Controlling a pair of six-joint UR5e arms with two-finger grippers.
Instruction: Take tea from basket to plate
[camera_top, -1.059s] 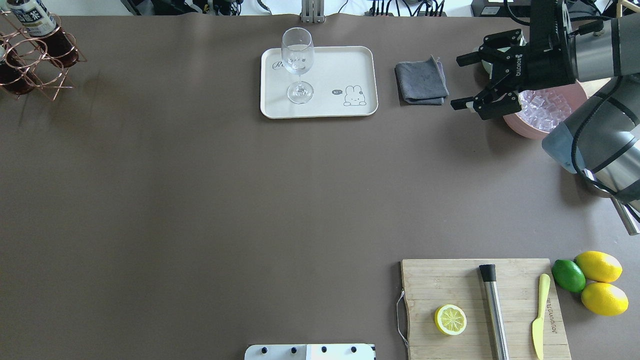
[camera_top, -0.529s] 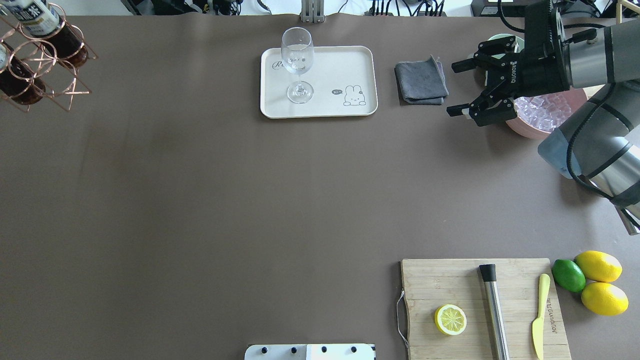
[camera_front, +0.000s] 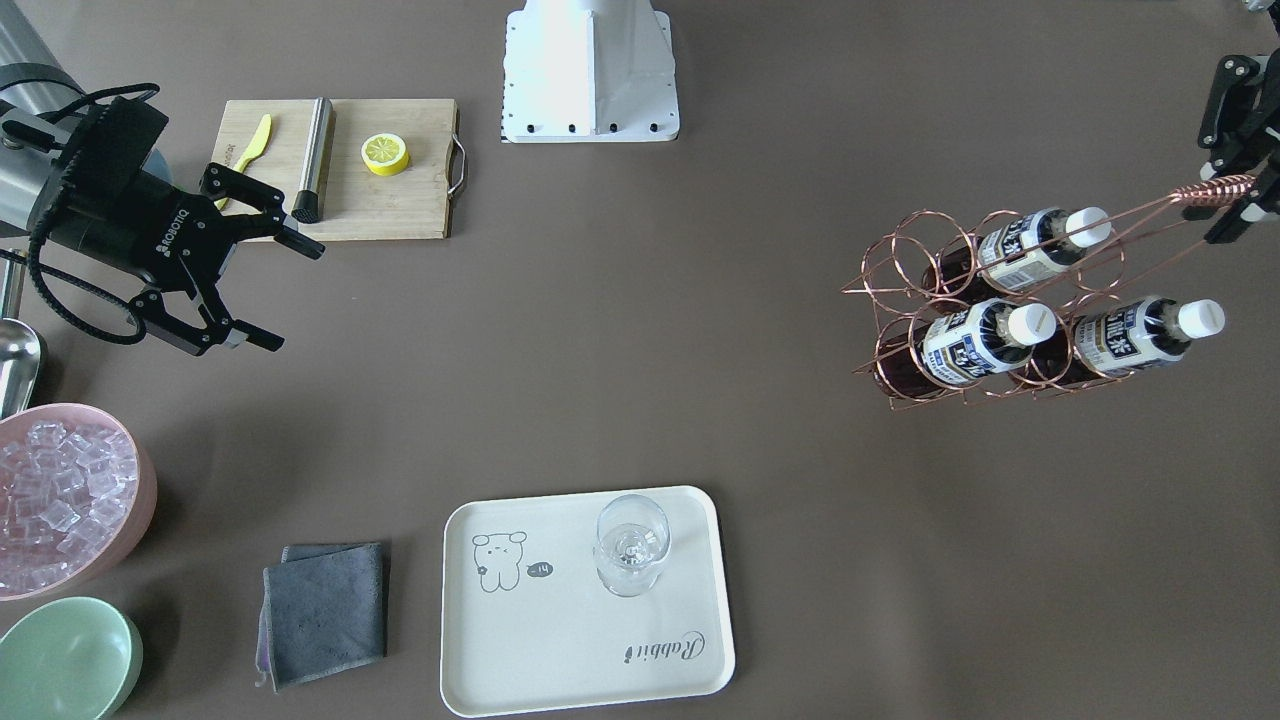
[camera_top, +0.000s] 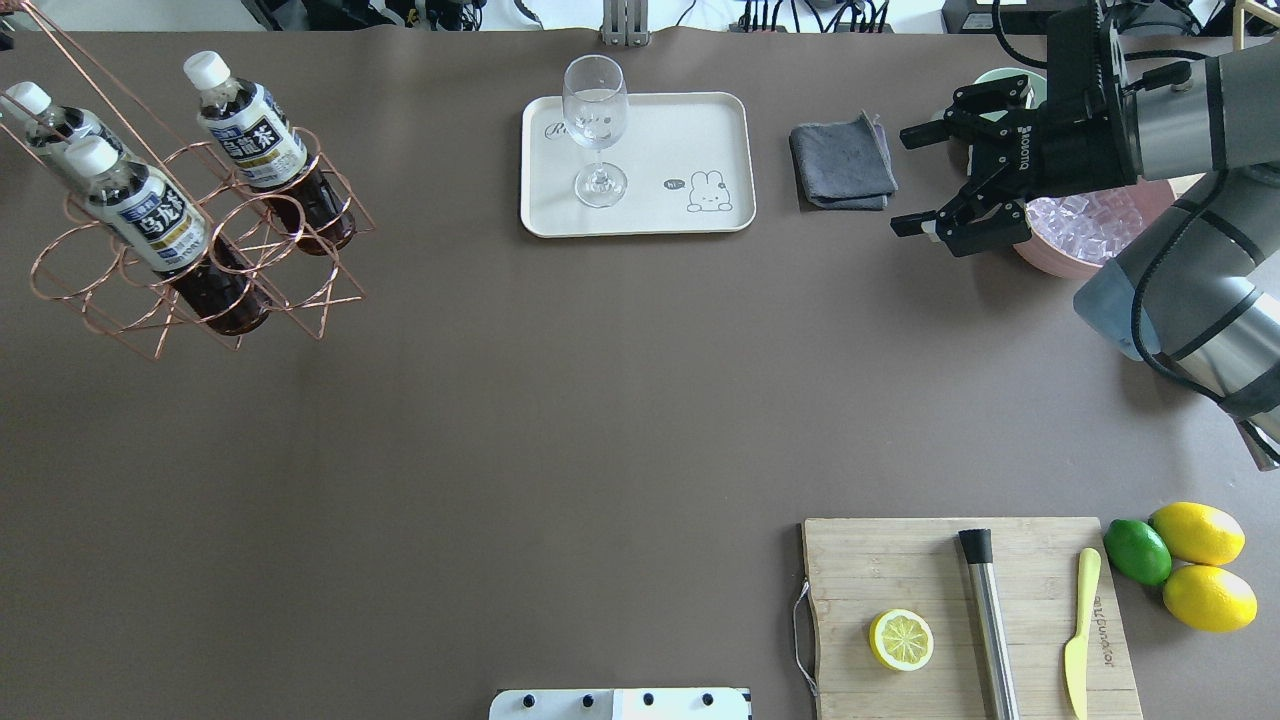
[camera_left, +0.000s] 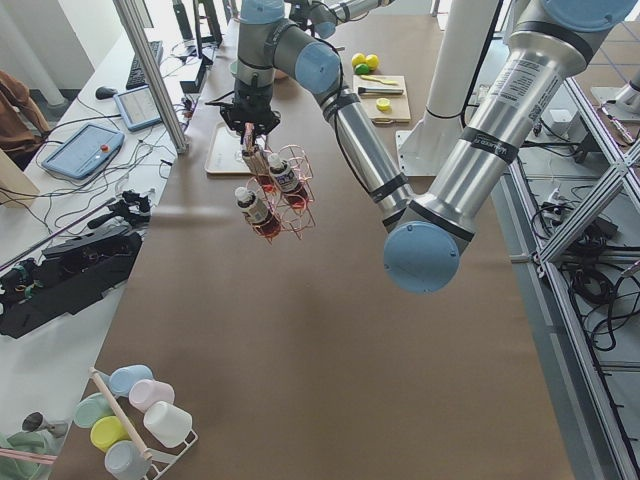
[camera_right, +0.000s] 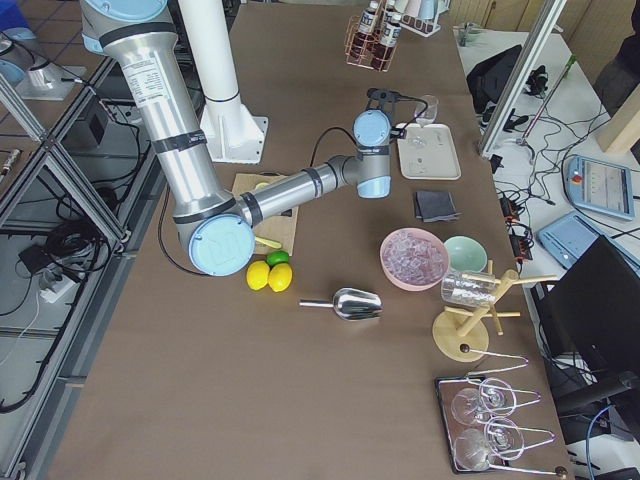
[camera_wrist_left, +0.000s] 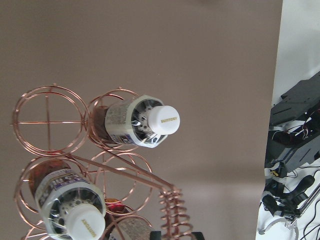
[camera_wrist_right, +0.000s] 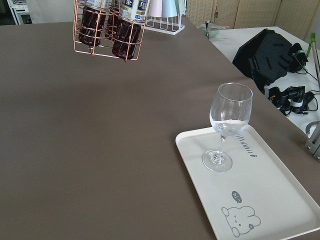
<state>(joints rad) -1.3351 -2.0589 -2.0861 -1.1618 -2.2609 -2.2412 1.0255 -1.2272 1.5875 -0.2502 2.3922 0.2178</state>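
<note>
Tea bottles: three alike; small, clear plastic, dark red-brown liquid, white screw caps, white-and-dark printed labels.
Location of tea: all three stand in ring cells of the basket, upper left of the overhead frame; none is on the plate.
Basket: copper wire with six round rings, three of them filled, and a tall handle coiled at the top. In the left side view it hangs clear of the table, and its shadow falls apart from it.
Left gripper: right edge of the front-facing frame, jaws closed on the coiled handle top.
Right gripper: upper right of the overhead frame, jaws spread wide with nothing between them. It hovers beside the pink bowl of ice, just right of the grey cloth.
Plate: cream tray with rounded corners, top centre of the overhead frame, well apart from the basket. A wine glass stands on its left part.
Writing: "SUNTORY" on the caps in the left wrist view; large Chinese characters on the labels, finer print unreadable; "ROBOTIQ" on the right gripper; "Rabbit" script on the plate.
Edges: the basket handle runs off the upper left corner of the overhead frame, and the basket lies near that frame's left edge.
Open room: bare brown table spans from basket to plate. The plate's right part is bare save the cartoon drawing. The cutting board lies lower right, well apart.
</note>
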